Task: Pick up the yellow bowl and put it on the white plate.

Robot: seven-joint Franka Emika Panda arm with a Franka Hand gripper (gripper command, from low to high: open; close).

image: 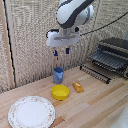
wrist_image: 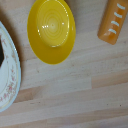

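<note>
The small yellow bowl (image: 60, 92) sits on the wooden table, just to the exterior view's right of the large white plate (image: 31, 112) with its thin brownish ring. My gripper (image: 60, 51) hangs high above the bowl, well clear of it, with its blue-tipped fingers apart and nothing between them. In the wrist view the yellow bowl (wrist_image: 51, 30) shows from above, empty, with the plate's rim (wrist_image: 9, 75) beside it. The fingers do not show in the wrist view.
A blue cup (image: 58, 75) stands just behind the bowl. A small orange block (image: 78, 87) lies to the exterior view's right of the bowl and shows in the wrist view (wrist_image: 112, 21). A toaster oven (image: 112, 56) with a pulled-out rack stands at the back right.
</note>
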